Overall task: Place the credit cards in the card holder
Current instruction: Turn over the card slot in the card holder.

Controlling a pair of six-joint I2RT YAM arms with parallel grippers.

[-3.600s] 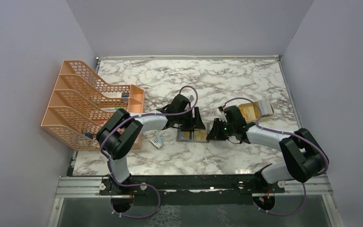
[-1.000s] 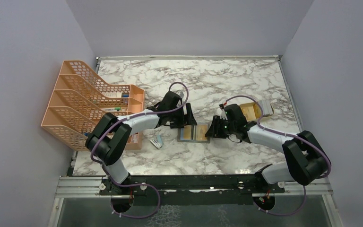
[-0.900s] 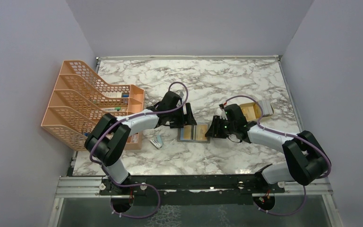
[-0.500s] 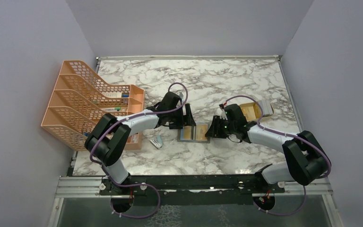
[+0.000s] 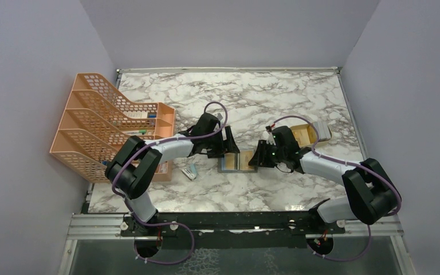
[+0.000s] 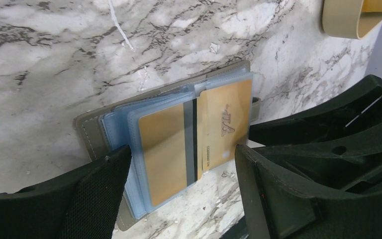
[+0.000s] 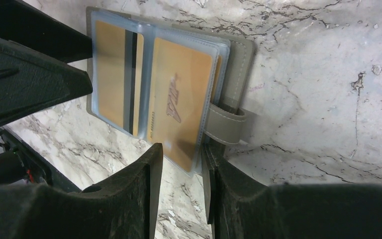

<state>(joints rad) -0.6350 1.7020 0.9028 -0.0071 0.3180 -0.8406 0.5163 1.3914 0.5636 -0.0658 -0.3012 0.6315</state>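
Marbled table (image 5: 298, 97), open card holder (image 5: 236, 162) at centre, orange file rack (image 5: 100, 123) left, tan tray (image 6: 338, 25) right

Left gripper (image 5: 229, 148) shifted left, off card holder (image 5: 238, 162) middle; left elbow swung left; holder nudged slightly right.

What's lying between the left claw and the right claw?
The open card holder, gold credit cards in its clear pockets, lies between left claw and right claw; the top view shows it best.
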